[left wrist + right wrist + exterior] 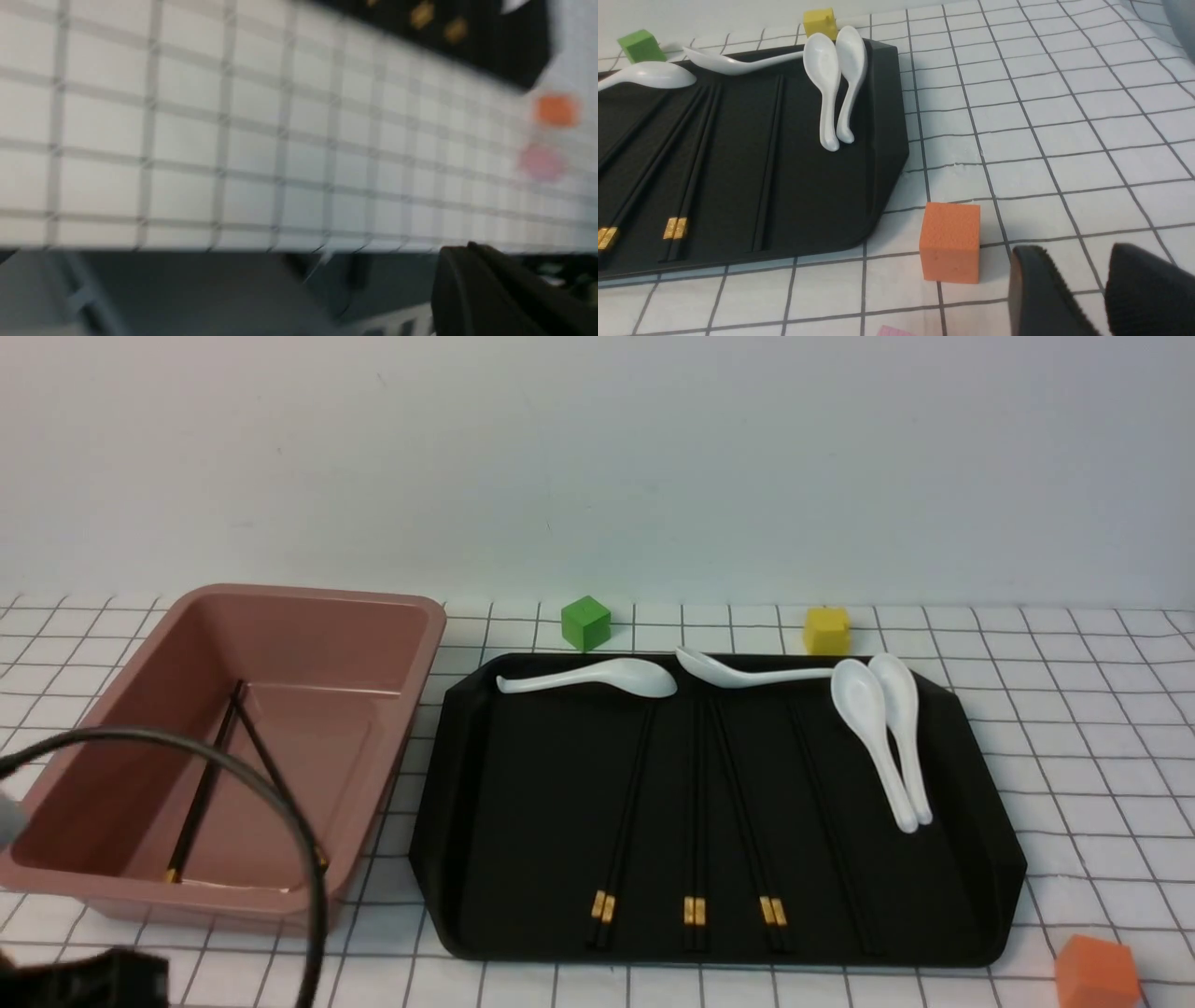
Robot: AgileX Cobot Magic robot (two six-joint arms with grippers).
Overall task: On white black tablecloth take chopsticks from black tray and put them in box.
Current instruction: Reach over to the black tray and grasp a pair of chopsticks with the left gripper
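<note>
The black tray [523,803] lies on the gridded tablecloth [1074,709] and holds several pairs of black chopsticks [694,821] with gold bands toward me; they also show in the right wrist view [691,154]. The pinkish-brown box [308,599] stands left of the tray with one pair of chopsticks [201,793] inside. My left gripper [467,247] looks shut and empty above the cloth's front edge, in a blurred view. My right gripper [1073,254] is open and empty, low over the cloth right of the tray's near corner [878,224].
Several white spoons [873,728] lie at the tray's far side. A green cube [585,622] and a yellow cube [826,630] sit behind the tray. An orange cube [950,242] sits by the right gripper, a pink piece [896,331] nearer. A black cable [280,803] arcs before the box.
</note>
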